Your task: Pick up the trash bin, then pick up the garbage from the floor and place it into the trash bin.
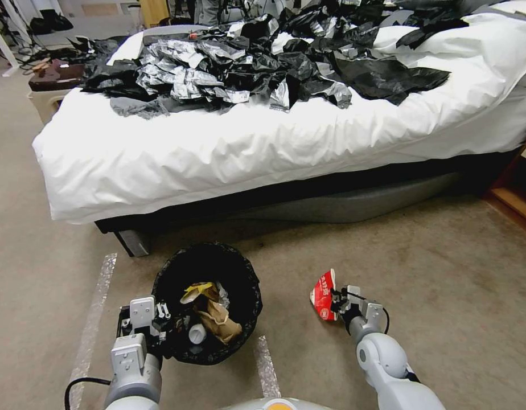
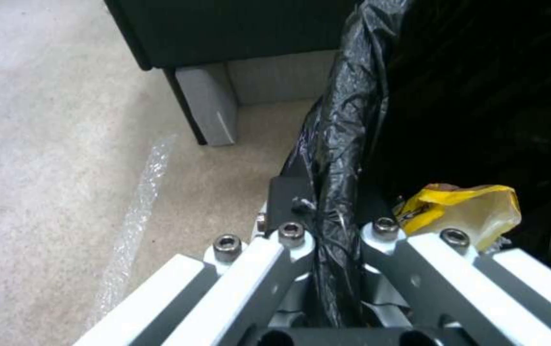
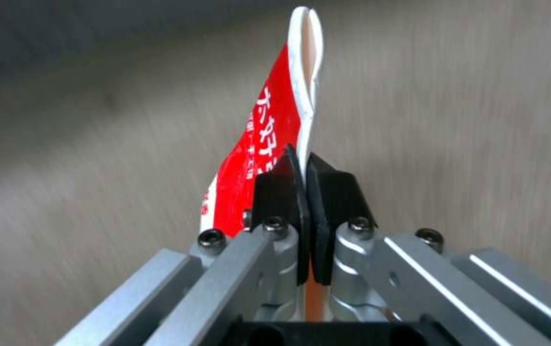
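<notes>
Carpet floor, one bed; left gripper clamps one trash bin rim, right gripper pinches one red packet.

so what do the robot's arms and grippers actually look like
Both arms are smooth grey-white rounded tubes with a thin black cable at the wrist. The left gripper and right gripper share one build: silver-white angular metal linkage bars, dark hex-socket bolts at the joints, a black base, and flat black fingertip pads.

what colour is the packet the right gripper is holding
Red with white lettering and a white inner side; the packet shows best in the right wrist view, pinched by the right gripper.
</notes>
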Controlling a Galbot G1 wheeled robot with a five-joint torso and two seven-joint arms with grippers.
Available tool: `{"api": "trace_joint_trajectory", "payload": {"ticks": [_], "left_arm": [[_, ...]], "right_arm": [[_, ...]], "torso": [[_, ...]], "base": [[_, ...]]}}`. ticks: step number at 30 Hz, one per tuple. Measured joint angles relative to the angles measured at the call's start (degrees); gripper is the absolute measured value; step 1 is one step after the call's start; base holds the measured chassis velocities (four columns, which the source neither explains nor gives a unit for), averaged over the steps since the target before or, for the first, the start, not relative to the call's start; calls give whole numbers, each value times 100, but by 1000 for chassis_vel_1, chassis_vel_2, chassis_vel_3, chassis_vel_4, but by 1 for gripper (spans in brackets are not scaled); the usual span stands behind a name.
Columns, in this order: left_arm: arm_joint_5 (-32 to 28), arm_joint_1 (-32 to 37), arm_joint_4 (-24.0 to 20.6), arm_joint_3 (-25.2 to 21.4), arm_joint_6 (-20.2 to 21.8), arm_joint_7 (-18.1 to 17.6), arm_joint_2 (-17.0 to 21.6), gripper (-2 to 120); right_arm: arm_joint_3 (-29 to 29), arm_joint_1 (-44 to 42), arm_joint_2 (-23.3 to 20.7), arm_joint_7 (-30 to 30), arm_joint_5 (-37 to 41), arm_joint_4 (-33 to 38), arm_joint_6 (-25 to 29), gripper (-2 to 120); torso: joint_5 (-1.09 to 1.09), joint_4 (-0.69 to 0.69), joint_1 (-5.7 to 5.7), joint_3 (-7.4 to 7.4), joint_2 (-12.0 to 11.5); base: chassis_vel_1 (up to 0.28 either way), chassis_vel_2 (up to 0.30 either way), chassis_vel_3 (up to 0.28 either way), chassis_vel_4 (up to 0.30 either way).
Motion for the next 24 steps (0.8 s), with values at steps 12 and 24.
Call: {"api": "trace_joint_trajectory", "payload": {"ticks": [12,24], "left_arm": [[0,-37,44,9,25,2,12,0],[-2,-49,63,47,50,2,28,0]], "right_arm": [[30,-1015,-371,-3705,54,2450,2642,0],[-1942,-1015,-1027,-3369,-868,2486,2745,0]], "torso": [[-2,-1,0,0,0],[0,1,-1,0,0]], "base": [[0,0,0,0],[0,0,0,0]]}}
